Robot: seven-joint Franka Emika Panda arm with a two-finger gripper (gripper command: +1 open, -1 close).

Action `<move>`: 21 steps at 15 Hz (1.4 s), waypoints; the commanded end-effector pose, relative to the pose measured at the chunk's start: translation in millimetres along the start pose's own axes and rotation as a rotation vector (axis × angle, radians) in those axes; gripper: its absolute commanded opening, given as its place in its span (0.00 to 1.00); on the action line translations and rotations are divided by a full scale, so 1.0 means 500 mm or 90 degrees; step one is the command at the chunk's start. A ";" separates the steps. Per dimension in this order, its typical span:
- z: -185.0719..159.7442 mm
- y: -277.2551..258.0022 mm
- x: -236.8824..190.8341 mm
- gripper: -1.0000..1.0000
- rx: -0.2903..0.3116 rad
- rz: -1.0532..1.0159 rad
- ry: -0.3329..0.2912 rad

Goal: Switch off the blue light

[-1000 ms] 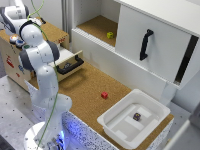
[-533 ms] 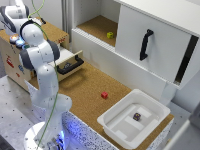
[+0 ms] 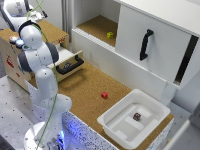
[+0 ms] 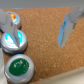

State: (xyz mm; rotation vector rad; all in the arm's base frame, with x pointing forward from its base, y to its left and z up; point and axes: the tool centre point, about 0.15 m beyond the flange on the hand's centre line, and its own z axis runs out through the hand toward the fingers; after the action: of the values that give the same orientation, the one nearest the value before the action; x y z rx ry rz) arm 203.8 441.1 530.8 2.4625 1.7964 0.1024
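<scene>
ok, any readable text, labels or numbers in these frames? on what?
No text can be read in either view.
Wooden cabinet: red marks on its front, too blurred to read.
Blue light and green button: no visible lettering.
Red cube, white bin: no markings visible.

Cork-topped bench [image 3: 85, 92] — carries a red cube [image 3: 104, 95] and white tray [image 3: 120, 134].

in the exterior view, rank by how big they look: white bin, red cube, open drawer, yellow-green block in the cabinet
Largest to smallest, as they appear in the exterior view:
1. white bin
2. open drawer
3. red cube and yellow-green block: too alike to rank, and the block sits farther back, so distance may shrink it.
</scene>
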 end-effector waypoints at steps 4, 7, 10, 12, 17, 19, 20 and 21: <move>0.075 0.103 -0.147 1.00 0.050 0.142 0.011; 0.094 0.145 -0.219 1.00 0.055 0.229 0.021; 0.116 0.193 -0.283 1.00 0.054 0.317 0.032; 0.142 0.240 -0.321 1.00 0.049 0.365 0.027; 0.195 0.362 -0.382 1.00 0.051 0.440 0.024; 0.200 0.402 -0.421 1.00 0.051 0.483 0.034; 0.198 0.421 -0.449 1.00 0.043 0.512 0.045; 0.195 0.440 -0.480 1.00 0.024 0.542 0.047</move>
State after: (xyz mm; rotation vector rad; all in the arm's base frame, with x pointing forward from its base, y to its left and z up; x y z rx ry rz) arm 325.5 214.0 466.5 2.9678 0.8137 0.0566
